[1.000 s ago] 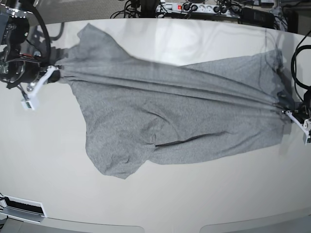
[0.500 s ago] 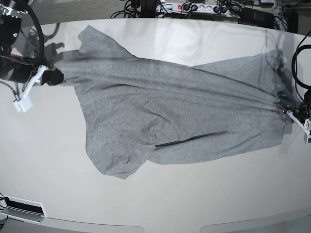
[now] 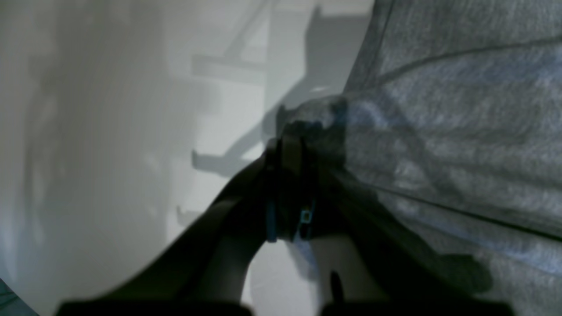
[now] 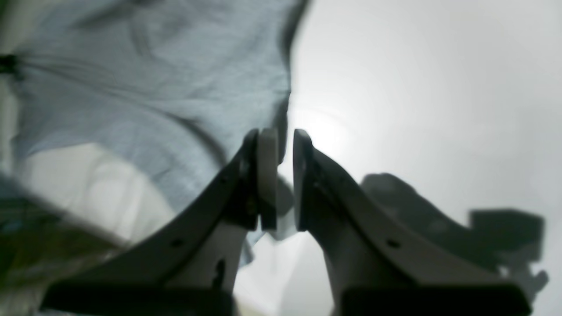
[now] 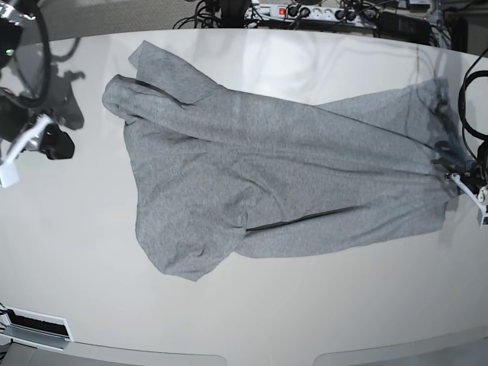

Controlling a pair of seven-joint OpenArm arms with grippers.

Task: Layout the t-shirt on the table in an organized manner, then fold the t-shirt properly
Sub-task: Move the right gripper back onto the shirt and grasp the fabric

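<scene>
In the base view, the heather-grey soft cotton t-shirt [image 5: 282,183] is seen spread slantwise across the large glossy off-white table [image 5: 252,320]. A second ago its far-left edge was pinched and pulled taut by the right gripper [image 5: 11,156]; now that edge has been let go and has slumped into a loose fold, and the gripper is drawn back, clear of the cloth. The stretching step is not yet finished on that side. The left gripper [image 5: 457,180] is seen at the cloth's right edge.

In the left wrist view, the left gripper [image 3: 290,153] is closed tight on a bunch of grey fabric [image 3: 439,131].

In the right wrist view, the right gripper [image 4: 285,149] is parted slightly, nothing between its pads, the t-shirt [image 4: 153,96] beside it.

No lettering or label can be read anywhere.
</scene>
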